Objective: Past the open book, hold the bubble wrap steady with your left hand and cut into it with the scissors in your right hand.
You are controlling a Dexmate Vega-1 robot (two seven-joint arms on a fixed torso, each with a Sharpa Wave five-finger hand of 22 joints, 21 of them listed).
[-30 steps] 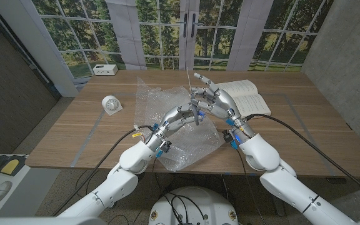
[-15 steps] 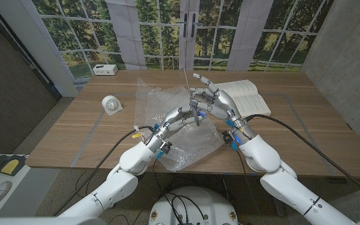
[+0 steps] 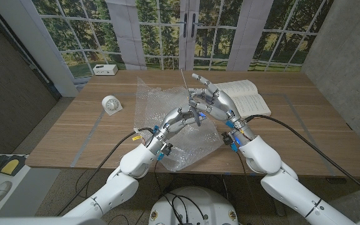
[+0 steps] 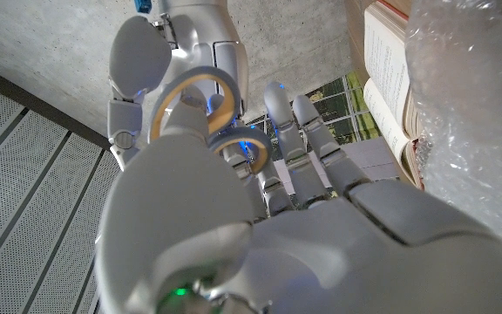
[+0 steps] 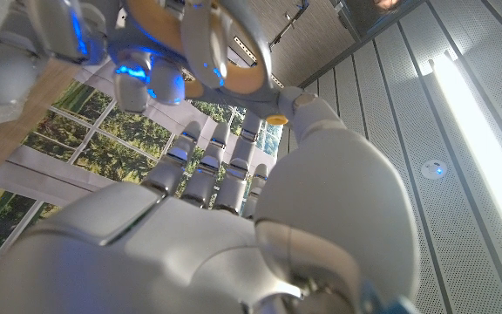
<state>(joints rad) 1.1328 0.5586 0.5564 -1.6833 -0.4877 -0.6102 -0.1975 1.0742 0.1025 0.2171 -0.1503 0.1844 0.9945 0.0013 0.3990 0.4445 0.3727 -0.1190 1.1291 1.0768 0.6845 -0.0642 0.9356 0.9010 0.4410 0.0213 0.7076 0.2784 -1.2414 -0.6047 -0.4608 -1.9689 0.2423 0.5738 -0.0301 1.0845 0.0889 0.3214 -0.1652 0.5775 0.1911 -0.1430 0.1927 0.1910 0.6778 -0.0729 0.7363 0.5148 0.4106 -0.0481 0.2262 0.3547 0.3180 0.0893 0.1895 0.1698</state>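
From the head view, both hands meet over the middle of the wooden table [image 3: 305, 125], raised above the crumpled sheet of bubble wrap [image 3: 152, 103] that spreads from mid-table to the near edge. The left hand [image 3: 179, 119] reaches up and right, fingers extended toward the right hand [image 3: 210, 100], and the two touch around the scissors [image 3: 190, 100], whose thin blades point up and away toward the windows. The open book [image 3: 247, 97] lies just behind the right hand, pages up. A small white clock [image 3: 111, 105] stands well to the left, a white box [image 3: 105, 69] at the far edge.

Over to the left wrist view: the left hand [image 4: 260, 218] has fingers straight and close together, reaching to the tan scissor handle loops [image 4: 200, 96]; bubble wrap [image 4: 478, 113] and book pages [image 4: 386, 78] sit alongside. Whether it grips anything, I cannot tell.

Right wrist view now: the right hand [image 5: 225, 209] has fingers stretched up side by side toward the tan loop [image 5: 225, 52], with the other hand's fingers [image 5: 146, 78] threaded at the handles
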